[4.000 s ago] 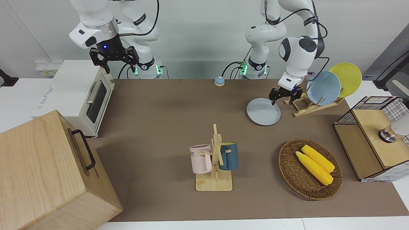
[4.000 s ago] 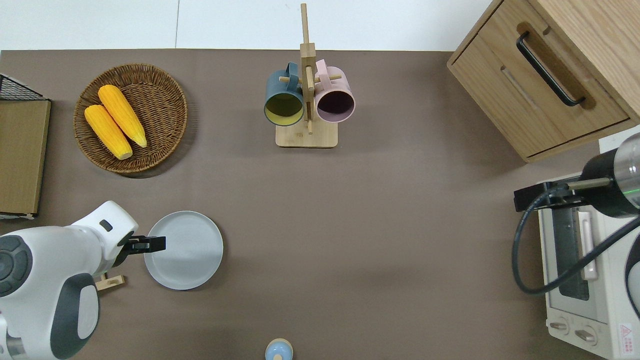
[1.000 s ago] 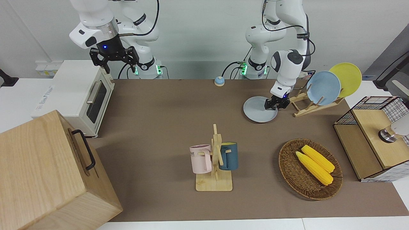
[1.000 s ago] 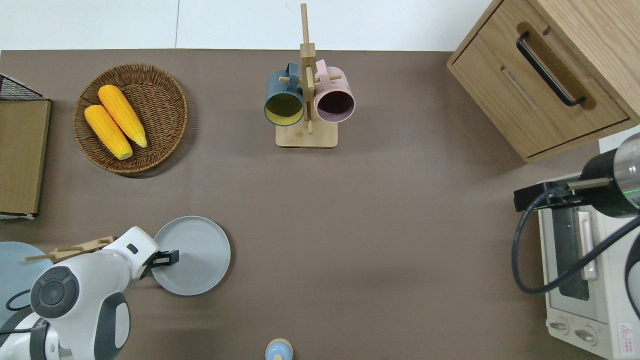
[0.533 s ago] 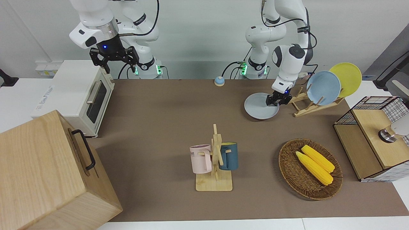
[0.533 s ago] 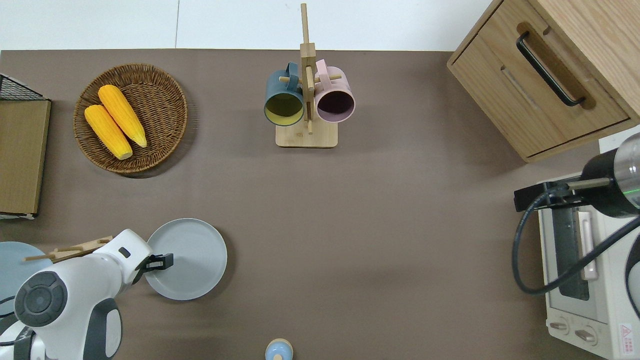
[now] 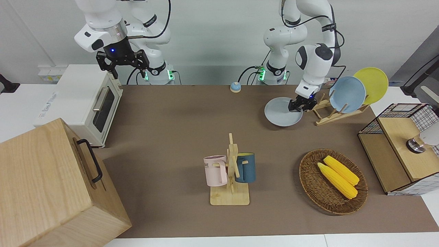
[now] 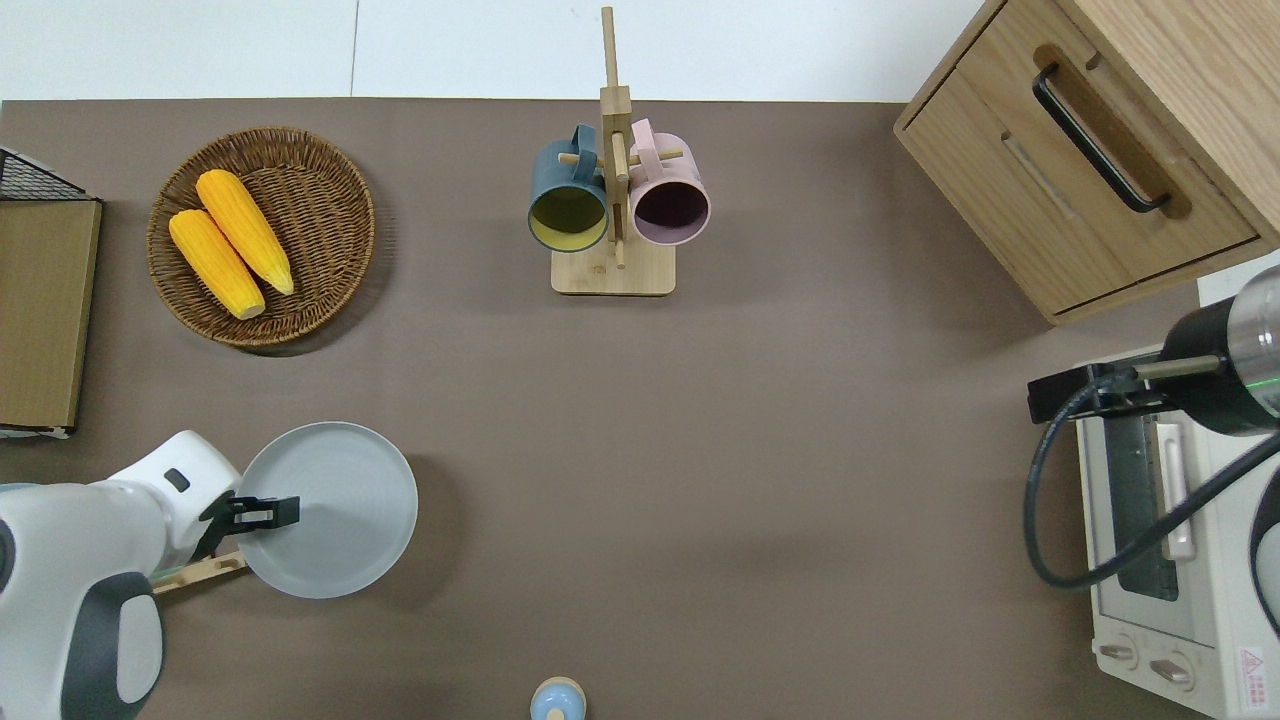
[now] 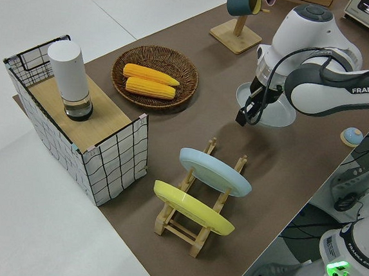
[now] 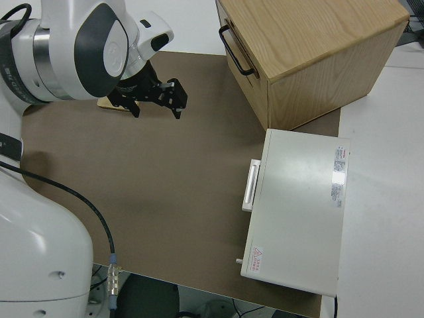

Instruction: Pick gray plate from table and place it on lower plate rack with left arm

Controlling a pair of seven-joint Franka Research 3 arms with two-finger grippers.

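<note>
The gray plate (image 7: 281, 115) (image 8: 335, 510) (image 9: 269, 110) hangs tilted a little above the table, casting a shadow on the brown mat. My left gripper (image 7: 297, 106) (image 8: 262, 512) (image 9: 247, 112) is shut on the plate's rim, on the side toward the plate rack (image 7: 327, 115) (image 9: 237, 165). The rack stands just beside the plate, toward the left arm's end of the table. A light blue plate (image 7: 347, 94) (image 9: 215, 172) and a yellow plate (image 7: 372, 84) (image 9: 191, 206) lean in its upper slots. The lowest slot, nearest the held plate, holds nothing. My right gripper (image 7: 123, 65) (image 10: 156, 96) is parked and open.
A wooden mug stand (image 7: 230, 178) with a pink and a dark blue mug stands mid-table. Farther from the robots than the rack are a wicker basket (image 7: 310, 187) of corn and a wire-mesh box (image 7: 399, 151). A toaster oven (image 7: 85, 103) and wooden cabinet (image 7: 51, 185) fill the right arm's end.
My left gripper closed on the plate's rim and lifted it off the mat. In the last half second the plate moved toward the rack.
</note>
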